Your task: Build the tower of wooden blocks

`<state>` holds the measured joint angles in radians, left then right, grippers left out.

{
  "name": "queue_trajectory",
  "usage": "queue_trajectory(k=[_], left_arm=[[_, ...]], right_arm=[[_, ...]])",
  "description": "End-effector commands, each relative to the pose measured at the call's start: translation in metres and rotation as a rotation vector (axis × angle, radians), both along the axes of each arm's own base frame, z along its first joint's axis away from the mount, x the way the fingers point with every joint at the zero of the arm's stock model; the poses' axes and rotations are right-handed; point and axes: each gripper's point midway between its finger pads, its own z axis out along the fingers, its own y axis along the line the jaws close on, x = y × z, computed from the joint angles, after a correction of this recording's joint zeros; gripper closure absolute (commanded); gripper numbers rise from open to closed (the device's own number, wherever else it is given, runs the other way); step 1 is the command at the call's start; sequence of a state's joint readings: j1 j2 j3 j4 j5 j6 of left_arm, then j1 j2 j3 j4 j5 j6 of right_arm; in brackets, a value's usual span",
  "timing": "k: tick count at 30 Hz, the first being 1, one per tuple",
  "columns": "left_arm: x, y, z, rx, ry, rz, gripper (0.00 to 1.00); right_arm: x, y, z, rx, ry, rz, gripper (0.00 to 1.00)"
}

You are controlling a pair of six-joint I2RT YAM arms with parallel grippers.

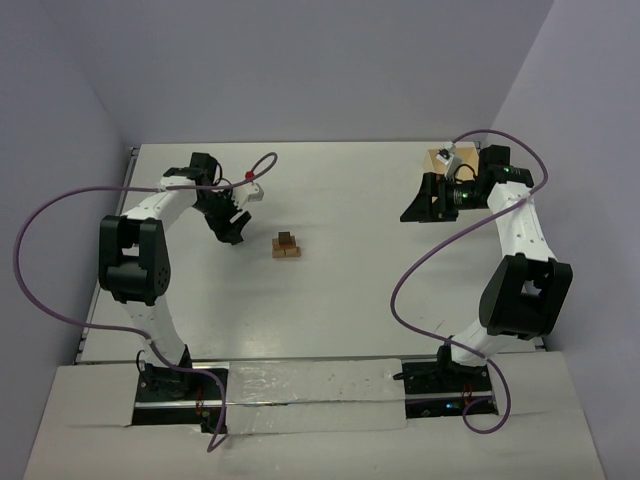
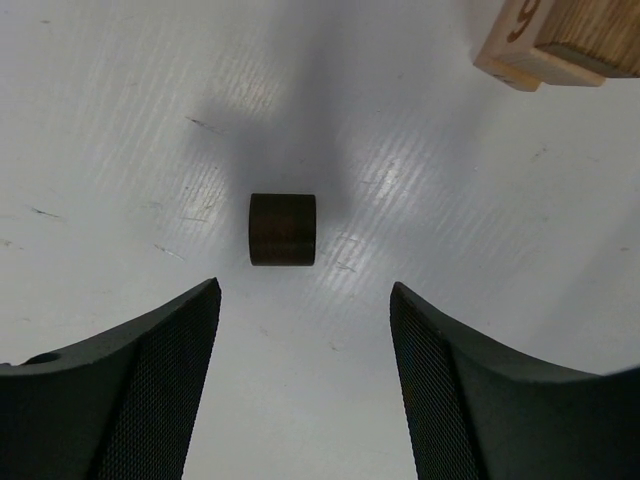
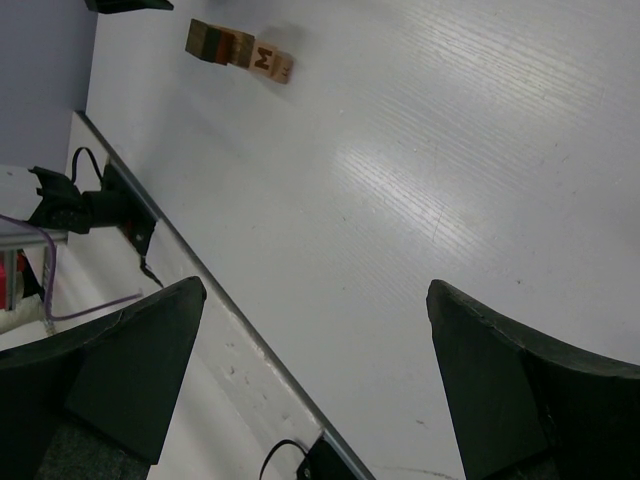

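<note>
A small stack of tan and brown wood blocks (image 1: 287,245) stands mid-table. In the left wrist view a lone dark brown block (image 2: 283,229) lies on the table just ahead of my open, empty left gripper (image 2: 305,285), and a corner of the tan blocks (image 2: 560,40) shows at the top right. In the top view my left gripper (image 1: 232,232) hangs just left of the stack and hides the dark block. My right gripper (image 1: 420,205) is open and empty, far right of the stack. The right wrist view (image 3: 315,285) shows the blocks (image 3: 238,48) far off, one marked M.
A pale wooden box (image 1: 447,160) sits at the back right, partly hidden behind my right arm. The table's edge and a cable (image 3: 130,225) run along the left of the right wrist view. Purple cables loop beside both arms.
</note>
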<state>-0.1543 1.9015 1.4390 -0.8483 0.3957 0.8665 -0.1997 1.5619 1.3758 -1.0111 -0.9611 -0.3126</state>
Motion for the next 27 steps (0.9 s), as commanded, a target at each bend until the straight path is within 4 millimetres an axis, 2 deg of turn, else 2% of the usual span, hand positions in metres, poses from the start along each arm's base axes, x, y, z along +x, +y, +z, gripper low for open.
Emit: queue_trajectory(k=[1,8,17,20,27], left_arm=[[0.012,0.002,-0.008,0.011,-0.061,-0.008,0.27],[0.021,0.002,-0.023,0.022,-0.062,-0.006,0.33],[0.027,-0.002,-0.032,0.013,-0.062,0.0,0.42],[0.028,-0.003,-0.033,0.011,-0.069,-0.002,0.48],[0.027,-0.003,-0.029,0.01,-0.076,-0.008,0.72]], right_arm=[[0.006,0.003,0.009,-0.001,-0.031,0.023,0.0],[0.005,0.004,0.01,-0.008,-0.035,0.024,0.0],[0.006,0.003,0.008,-0.008,-0.029,0.024,0.0],[0.006,0.004,0.008,-0.009,-0.029,0.025,0.0],[0.005,0.004,0.01,-0.008,-0.035,0.028,0.0]])
